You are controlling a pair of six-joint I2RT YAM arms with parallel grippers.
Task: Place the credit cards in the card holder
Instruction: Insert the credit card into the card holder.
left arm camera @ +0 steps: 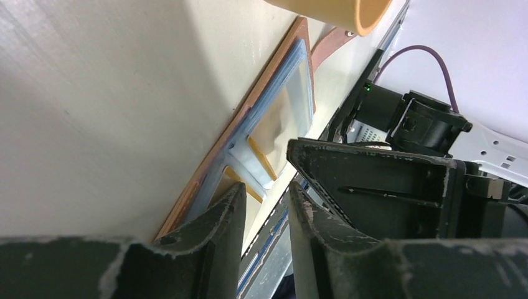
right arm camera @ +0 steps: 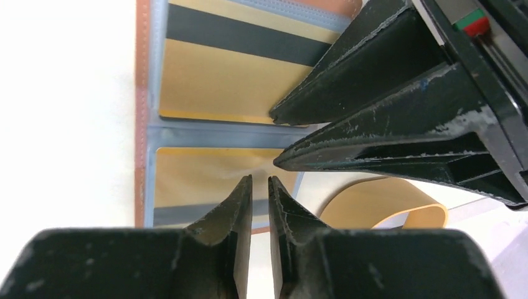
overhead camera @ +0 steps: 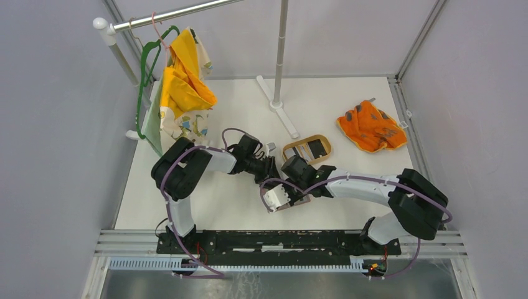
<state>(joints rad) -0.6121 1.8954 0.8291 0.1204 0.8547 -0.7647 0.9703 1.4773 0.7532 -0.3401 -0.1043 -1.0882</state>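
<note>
White table [overhead camera: 205, 205] carries the open card holder [right arm camera: 187, 134], gold cards [right arm camera: 212, 84] pocketed; left gripper [right arm camera: 274, 140] jaws narrowly spread, right gripper [right arm camera: 260, 182] jaws nearly together, crowding it; tray [right arm camera: 386, 202] just beyond.

- I see a white table [overhead camera: 187, 205] carrying everything.
- Card holder [right arm camera: 205, 134]: lying open and flat, mid-table, nearer the near edge.
- Oval wooden tray [overhead camera: 308, 135]: just beyond it, about centre.
- Orange cloth [overhead camera: 371, 126]: crumpled, towards the far right corner.
- Rack foot [overhead camera: 283, 115]: white, by the far edge's middle.
</note>
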